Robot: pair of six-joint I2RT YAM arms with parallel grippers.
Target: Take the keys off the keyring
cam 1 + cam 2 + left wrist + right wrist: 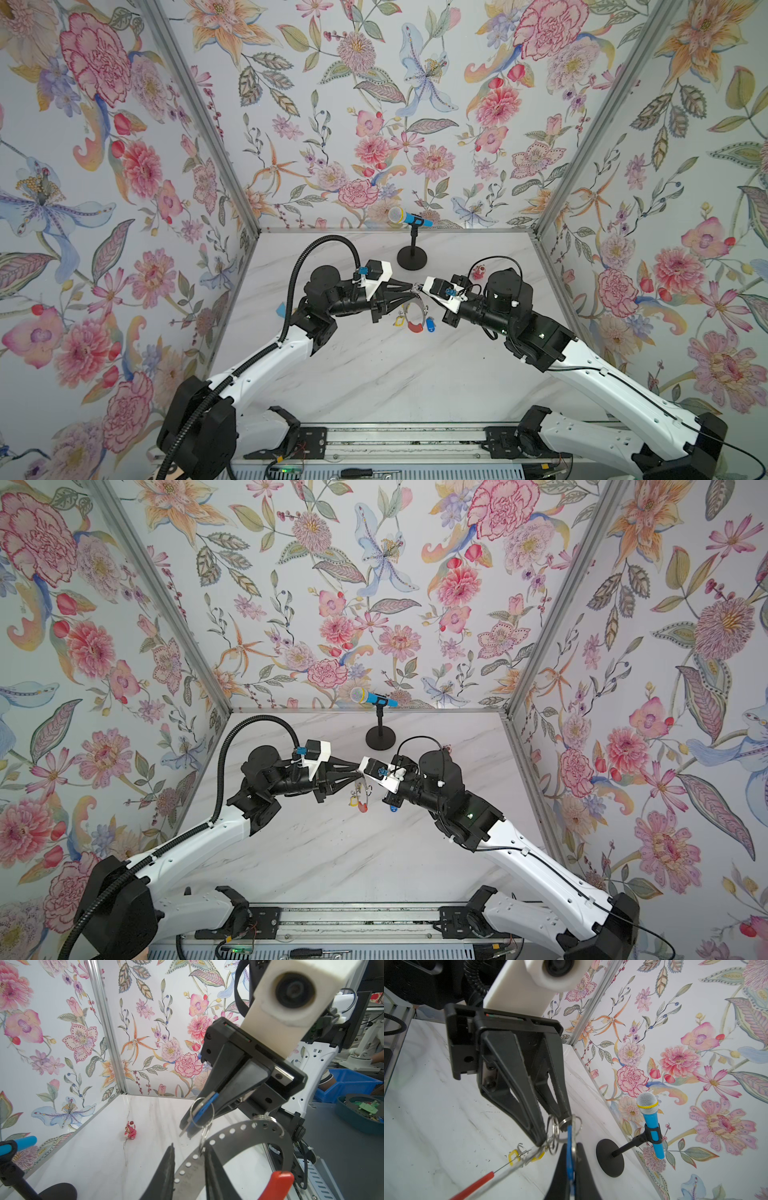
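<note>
The keyring point(228, 1136), a grey perforated hoop with a red sleeve point(414, 327), hangs between both arms at mid-table. My left gripper point(189, 1146) is closing on the hoop's band, its fingers still apart. My right gripper point(572, 1145) is shut on one of the keys by its blue tag point(570, 1159). That key's small split ring point(201, 1112) still links to the hoop. Yellow-tagged keys point(513, 1156) and another blue-tagged key point(430, 324) dangle from the hoop. In both top views the two grippers meet tip to tip point(415, 289).
A toy microphone point(411, 218) on a round black stand base point(412, 257) is just behind the grippers. A small red-pink toy figure point(478, 272) sits behind the right wrist. A light blue scrap point(281, 308) lies by the left arm. Floral walls close three sides.
</note>
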